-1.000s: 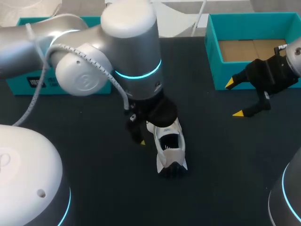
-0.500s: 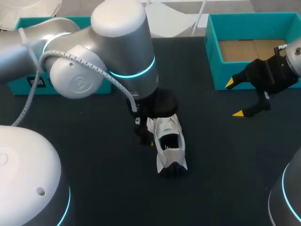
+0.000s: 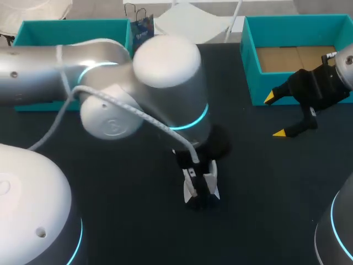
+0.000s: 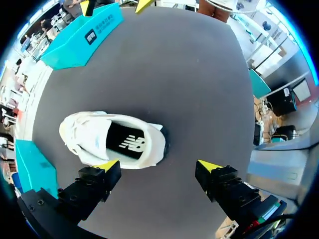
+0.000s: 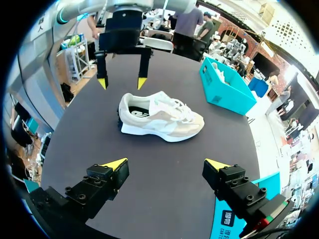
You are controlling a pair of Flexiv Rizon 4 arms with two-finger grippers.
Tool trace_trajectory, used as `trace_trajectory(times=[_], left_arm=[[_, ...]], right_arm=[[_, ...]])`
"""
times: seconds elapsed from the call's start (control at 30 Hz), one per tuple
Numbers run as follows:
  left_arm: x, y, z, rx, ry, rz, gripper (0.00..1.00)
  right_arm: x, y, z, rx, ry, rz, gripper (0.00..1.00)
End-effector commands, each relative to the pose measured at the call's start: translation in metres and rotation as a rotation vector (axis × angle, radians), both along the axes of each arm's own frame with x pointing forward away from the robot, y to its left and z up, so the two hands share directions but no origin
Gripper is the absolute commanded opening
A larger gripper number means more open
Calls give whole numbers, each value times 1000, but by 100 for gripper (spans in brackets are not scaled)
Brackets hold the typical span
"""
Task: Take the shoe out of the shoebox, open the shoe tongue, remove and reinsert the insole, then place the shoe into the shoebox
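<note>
A white and beige shoe lies on its sole on the dark table, with the black insole showing in its opening. My left gripper hangs open just above the shoe's heel end, and one yellow tip is over the heel. From the right wrist view, the left gripper points straight down behind the shoe. In the head view, my left arm covers most of the shoe. My right gripper stands open and empty in front of the teal shoebox, away from the shoe.
A second teal box stands at the back left of the table. The open shoebox shows a brown cardboard floor. Bare dark table lies between the shoe and my right gripper.
My left arm has swung to the right, from beside the shoe to above its heel, and now hides most of it in the head view. The right arm has not moved.
</note>
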State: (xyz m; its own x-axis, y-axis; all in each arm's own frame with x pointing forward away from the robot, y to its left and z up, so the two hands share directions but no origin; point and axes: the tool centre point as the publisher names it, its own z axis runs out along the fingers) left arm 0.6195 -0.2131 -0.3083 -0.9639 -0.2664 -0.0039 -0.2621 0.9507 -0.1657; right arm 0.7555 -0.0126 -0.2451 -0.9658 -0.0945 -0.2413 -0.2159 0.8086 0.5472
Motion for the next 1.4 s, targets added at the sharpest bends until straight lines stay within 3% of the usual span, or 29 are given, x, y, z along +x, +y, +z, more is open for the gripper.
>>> trace_trajectory(times=[0.03, 0.3, 0.57, 0.6, 0.63, 0.67, 0.7, 0.73, 0.77, 0.87, 1.07, 1.17, 1.33, 1.4], left_arm=[[12, -27, -27, 32, 46, -51, 100], [14, -33, -54, 74, 34, -175, 100], [10, -24, -81, 126, 77, -174, 100], [10, -23, -83, 128, 78, -177, 87], [10, -22, -84, 133, 84, -173, 55], [10, -21, -85, 135, 86, -173, 49], [10, -20, -85, 134, 95, -175, 33], [10, -20, -85, 134, 95, -175, 33], [11, -17, -85, 136, 107, -181, 0], [10, -12, -82, 145, 134, -214, 0], [9, 5, -46, 180, 240, -331, 0], [9, 17, -10, 211, 315, -391, 0], [19, 27, 27, 206, 308, -370, 0], [28, 34, 58, 185, 304, -373, 0]], right_arm=[[1, 1, -1, -3, 1, 0, 100], [1, 1, -1, -3, 1, 0, 100], [1, 1, -1, -3, 1, 0, 100], [1, 1, -1, -3, 1, 0, 100], [1, 1, -1, -3, 1, 0, 100], [1, 1, -1, -3, 1, 0, 100], [1, 1, -1, -3, 1, 0, 100], [1, 1, -1, -3, 1, 0, 100], [1, 1, -1, -3, 1, 0, 100], [1, 1, -1, -3, 1, 0, 100], [1, 1, -1, -3, 1, 0, 100], [1, 1, -1, -3, 1, 0, 100], [1, 1, -1, -3, 1, 0, 100], [1, 1, -1, -3, 1, 0, 100]])
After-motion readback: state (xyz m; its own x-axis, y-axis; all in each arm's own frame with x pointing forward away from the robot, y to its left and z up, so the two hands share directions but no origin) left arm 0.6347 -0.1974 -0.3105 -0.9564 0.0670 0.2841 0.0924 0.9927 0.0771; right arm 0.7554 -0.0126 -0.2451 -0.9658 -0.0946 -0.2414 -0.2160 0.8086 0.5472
